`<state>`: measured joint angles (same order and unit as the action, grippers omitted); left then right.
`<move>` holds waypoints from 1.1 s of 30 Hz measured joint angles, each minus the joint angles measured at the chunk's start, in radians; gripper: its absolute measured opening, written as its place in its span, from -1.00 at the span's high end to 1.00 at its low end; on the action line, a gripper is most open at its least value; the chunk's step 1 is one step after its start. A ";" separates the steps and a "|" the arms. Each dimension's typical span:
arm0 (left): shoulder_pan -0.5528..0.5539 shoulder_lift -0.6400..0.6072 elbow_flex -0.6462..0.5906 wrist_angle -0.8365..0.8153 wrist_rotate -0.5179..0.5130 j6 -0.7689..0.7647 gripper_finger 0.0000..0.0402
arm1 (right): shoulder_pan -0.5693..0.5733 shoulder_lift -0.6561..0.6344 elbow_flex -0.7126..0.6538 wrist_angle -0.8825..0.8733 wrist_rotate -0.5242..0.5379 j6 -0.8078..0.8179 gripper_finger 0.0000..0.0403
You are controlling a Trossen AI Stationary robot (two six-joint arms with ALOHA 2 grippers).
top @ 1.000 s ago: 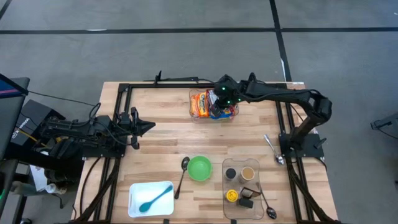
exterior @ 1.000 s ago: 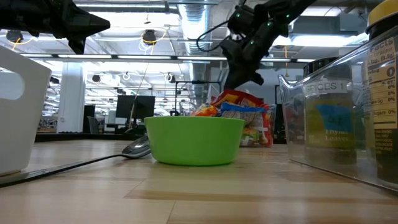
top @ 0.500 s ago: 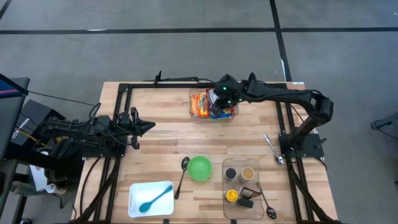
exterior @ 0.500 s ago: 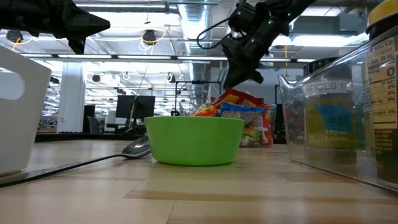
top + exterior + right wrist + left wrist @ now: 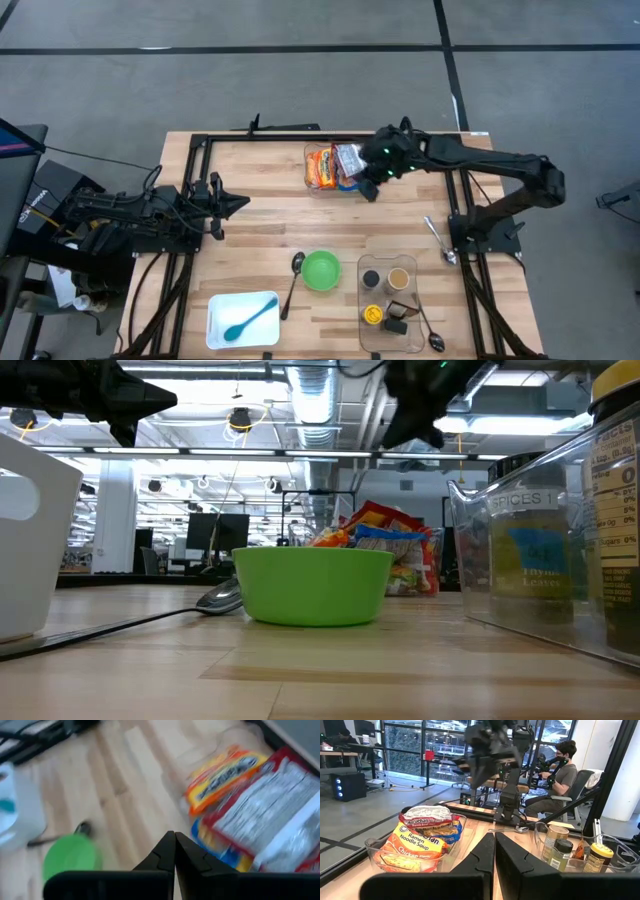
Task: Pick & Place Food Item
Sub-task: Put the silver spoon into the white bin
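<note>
Above the clear bin (image 5: 342,170) of ramen packets (image 5: 421,838) we see the right tool (image 5: 367,190) closed, gripping nothing; the left tool (image 5: 238,203), also closed, waits at the surface's (image 5: 260,250) left edge.

Ramen packets (image 5: 333,166) heaped in clear bin (image 5: 312,186)

arms: dark, jointed | right arm (image 5: 470,160): green lights | cables: black

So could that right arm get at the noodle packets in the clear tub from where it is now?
Probably yes: the right end effector hangs shut beside the tub, nothing covers the noodle packets.
</note>
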<state>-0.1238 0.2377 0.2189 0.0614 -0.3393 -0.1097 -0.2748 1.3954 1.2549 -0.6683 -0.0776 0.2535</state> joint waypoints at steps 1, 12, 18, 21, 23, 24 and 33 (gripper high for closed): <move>0.000 0.000 0.000 0.000 0.000 0.000 0.96 | 0.014 -0.019 0.000 -0.030 0.000 0.000 1.00; 0.000 0.000 0.000 0.000 0.000 0.000 0.96 | 0.170 -0.166 0.000 -0.358 0.075 0.170 1.00; 0.000 0.000 0.000 0.000 0.000 0.000 0.96 | 0.252 -0.194 0.000 -0.524 0.239 0.314 1.00; 0.000 0.000 0.000 0.000 0.000 0.000 0.96 | 0.290 -0.194 0.000 -0.625 0.348 0.404 1.00; 0.000 0.000 0.000 0.000 0.000 0.000 0.96 | 0.309 -0.193 0.000 -0.692 0.407 0.478 1.00; 0.000 0.000 0.000 0.000 0.000 0.000 0.96 | 0.316 -0.190 0.000 -0.718 0.429 0.512 1.00; 0.000 0.000 0.000 0.000 0.000 0.000 0.96 | 0.350 -0.185 0.000 -0.726 0.472 0.578 1.00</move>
<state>-0.1240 0.2378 0.2189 0.0614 -0.3391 -0.1097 0.0750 1.2102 1.2549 -1.3941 0.3939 0.8310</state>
